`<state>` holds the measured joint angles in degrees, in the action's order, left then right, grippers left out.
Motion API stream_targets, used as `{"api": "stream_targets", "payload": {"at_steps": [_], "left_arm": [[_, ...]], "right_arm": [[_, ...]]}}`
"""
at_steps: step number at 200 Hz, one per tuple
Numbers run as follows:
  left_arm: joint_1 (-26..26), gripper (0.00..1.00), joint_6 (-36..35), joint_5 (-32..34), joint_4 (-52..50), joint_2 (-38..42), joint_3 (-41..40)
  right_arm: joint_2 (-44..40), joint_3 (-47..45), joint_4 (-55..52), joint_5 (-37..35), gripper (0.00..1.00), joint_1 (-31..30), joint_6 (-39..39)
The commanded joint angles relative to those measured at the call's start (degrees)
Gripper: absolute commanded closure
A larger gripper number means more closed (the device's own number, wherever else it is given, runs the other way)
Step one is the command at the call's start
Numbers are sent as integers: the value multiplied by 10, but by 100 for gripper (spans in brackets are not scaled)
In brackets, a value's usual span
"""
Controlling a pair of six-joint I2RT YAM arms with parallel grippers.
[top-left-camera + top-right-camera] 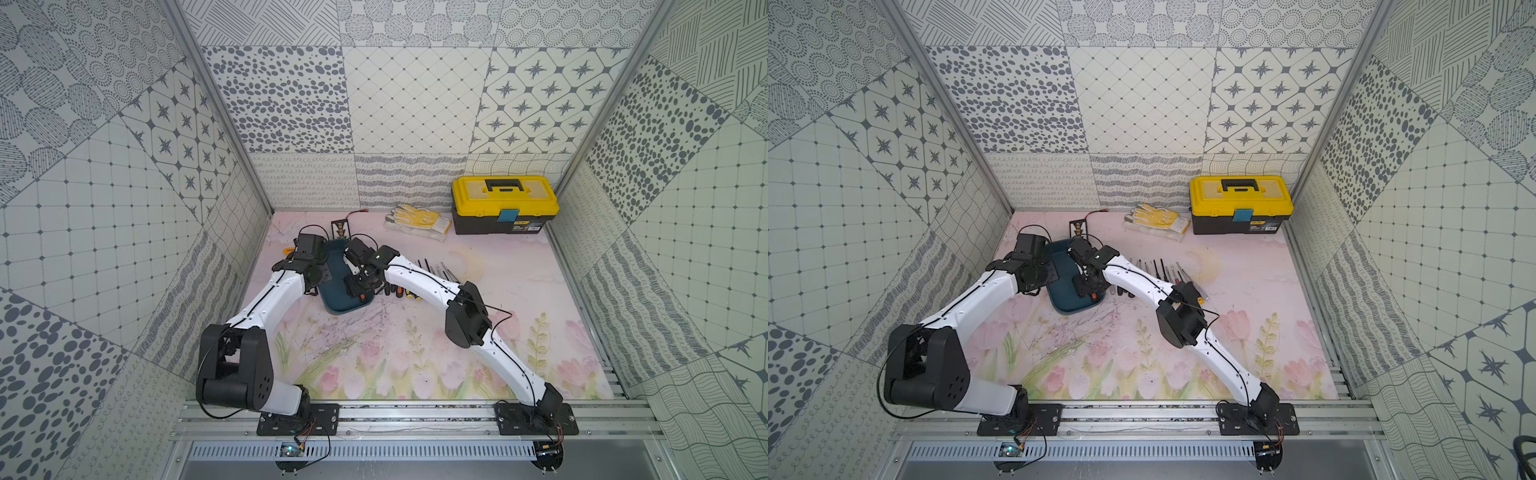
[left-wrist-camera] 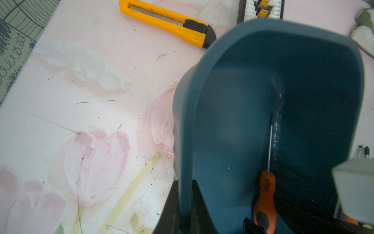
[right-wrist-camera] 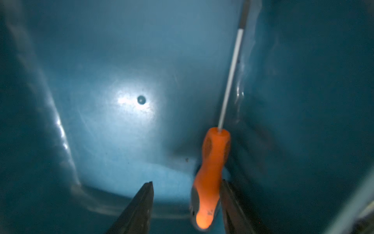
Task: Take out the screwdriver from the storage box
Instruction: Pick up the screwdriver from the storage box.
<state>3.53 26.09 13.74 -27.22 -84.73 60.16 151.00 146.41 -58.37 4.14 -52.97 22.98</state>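
The storage box [image 1: 337, 306] [image 1: 1065, 306] is a dark teal tub at the mat's left middle. My left gripper [image 1: 322, 272] [image 2: 185, 182] is shut on its left wall, one finger on each side. The screwdriver [image 2: 265, 194] [image 3: 212, 162] has an orange handle and a thin steel shaft. It lies on the box floor along the far side wall. My right gripper [image 1: 357, 289] [image 3: 186, 181] reaches down into the box. It is open, and its jaws straddle the handle's end. One finger [image 3: 228, 194] is against the handle; the other [image 3: 141, 202] stands well clear.
Several screwdrivers [image 1: 419, 278] lie in a row on the mat just right of the box, under my right forearm. A yellow utility knife [image 2: 168, 22] lies left of the box and a small black rack [image 1: 340, 228] behind it. Gloves [image 1: 417, 220] and a yellow-lidded toolbox [image 1: 505, 203] sit at the back.
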Motion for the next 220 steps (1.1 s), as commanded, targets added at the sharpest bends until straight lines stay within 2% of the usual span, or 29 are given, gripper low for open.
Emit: {"api": "stream_targets", "payload": {"at_steps": [1, 46, 70, 96, 147, 191, 220], "left_arm": [[-5, 100, 11, -22, 13, 0, 5], [-4, 100, 11, -26, 12, 4, 5], [-4, 100, 10, -26, 13, 4, 3], [-4, 100, 11, -24, 12, 3, 3], [-4, 100, 12, -19, 12, 0, 3], [-4, 100, 9, -4, 12, -1, 3], [-5, 100, 9, -6, 12, -2, 5]], "right_arm": [[38, 39, -36, -13, 44, 2, 17], [60, 41, -47, -3, 45, 2, 24], [67, 42, -47, 13, 51, 1, 24], [62, 42, -46, 12, 65, 1, 18], [25, 17, -26, 3, 100, 1, -8], [-64, -78, 55, -10, 100, 1, -21], [-97, -100, 71, -18, 100, 2, -23]]}}
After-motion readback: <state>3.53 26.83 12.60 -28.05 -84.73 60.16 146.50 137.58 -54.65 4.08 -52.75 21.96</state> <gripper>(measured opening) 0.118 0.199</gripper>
